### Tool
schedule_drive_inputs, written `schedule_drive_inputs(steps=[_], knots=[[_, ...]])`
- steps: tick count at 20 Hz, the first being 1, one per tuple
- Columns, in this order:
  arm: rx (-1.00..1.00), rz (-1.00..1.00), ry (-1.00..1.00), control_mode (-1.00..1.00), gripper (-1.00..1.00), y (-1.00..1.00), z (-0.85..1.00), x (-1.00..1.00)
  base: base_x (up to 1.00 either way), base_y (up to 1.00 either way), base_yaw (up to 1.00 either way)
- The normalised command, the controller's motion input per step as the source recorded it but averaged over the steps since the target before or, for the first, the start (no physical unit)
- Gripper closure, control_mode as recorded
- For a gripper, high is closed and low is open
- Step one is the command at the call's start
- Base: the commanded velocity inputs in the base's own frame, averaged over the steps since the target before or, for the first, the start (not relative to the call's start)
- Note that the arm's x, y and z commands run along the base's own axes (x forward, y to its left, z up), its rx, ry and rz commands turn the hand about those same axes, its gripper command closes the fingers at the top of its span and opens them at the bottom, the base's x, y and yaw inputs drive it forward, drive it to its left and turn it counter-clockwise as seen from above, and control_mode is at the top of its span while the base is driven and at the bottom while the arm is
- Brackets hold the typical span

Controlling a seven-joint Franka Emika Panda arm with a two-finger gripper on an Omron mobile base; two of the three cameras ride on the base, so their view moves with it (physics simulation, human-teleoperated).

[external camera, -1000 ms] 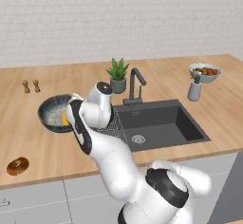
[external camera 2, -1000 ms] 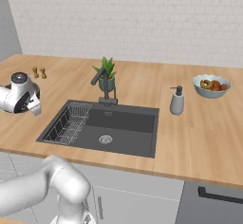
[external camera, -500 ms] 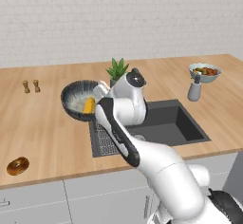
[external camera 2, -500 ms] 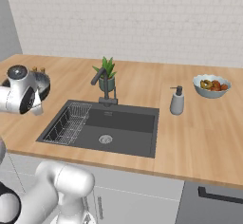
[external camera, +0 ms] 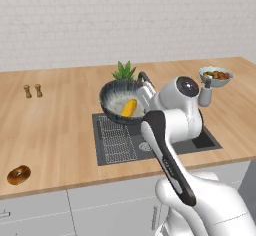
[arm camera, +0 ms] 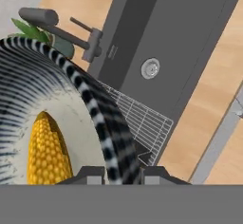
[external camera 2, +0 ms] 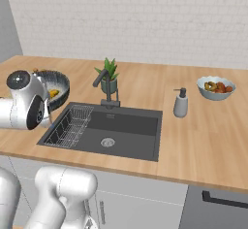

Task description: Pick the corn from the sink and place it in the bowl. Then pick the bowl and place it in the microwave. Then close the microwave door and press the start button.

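The dark streaked bowl (external camera: pixel 116 96) hangs lifted over the left end of the sink (external camera: pixel 172 136), tilted, with the yellow corn (external camera: pixel 129 107) lying inside it. My gripper (external camera: pixel 145 99) is shut on the bowl's right rim. In the hand view the striped bowl (arm camera: pixel 97 111) passes between the fingertips of the gripper (arm camera: pixel 122 174), the corn (arm camera: pixel 45 152) lies at the left, and the sink (arm camera: pixel 190 42) is below. From the right base view the bowl (external camera 2: pixel 57 81) and corn (external camera 2: pixel 54 93) sit behind my wrist, left of the sink (external camera 2: pixel 126 126). The microwave and its door are out of view.
A wire rack (external camera 2: pixel 70 128) fills the sink's left part, and the faucet (external camera 2: pixel 104 85) and a potted plant (external camera 2: pixel 110 73) stand behind it. To the right are a soap dispenser (external camera 2: pixel 180 103) and a fruit bowl (external camera 2: pixel 216 87). A bagel (external camera: pixel 19 174) and shakers (external camera: pixel 32 91) sit at the left.
The arm has swung the bowl with the corn up and to the right, from the counter left of the sink to above the sink's left end. The grip has stayed shut.
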Motion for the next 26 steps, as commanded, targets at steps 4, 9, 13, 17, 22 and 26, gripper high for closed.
schedule_drive_inputs(steps=[4,9,13,17,22,26], knots=[[0.03,-0.11,0.00,-1.00,1.00,-0.61,0.41,-0.45,0.00,0.00,0.00],[0.03,-0.05,0.00,-1.00,1.00,-0.40,0.27,-0.12,0.00,0.00,0.00],[0.01,-0.01,0.00,-1.00,1.00,-0.21,0.00,0.00,0.00,0.00,0.00],[-0.01,0.00,0.00,1.00,1.00,0.02,-0.01,0.00,-0.14,0.01,-0.16],[0.00,0.00,0.00,1.00,1.00,0.00,0.00,0.00,-0.42,0.00,-0.77],[0.00,0.00,0.00,1.00,1.00,0.00,0.00,0.00,-0.23,0.00,-0.92]])
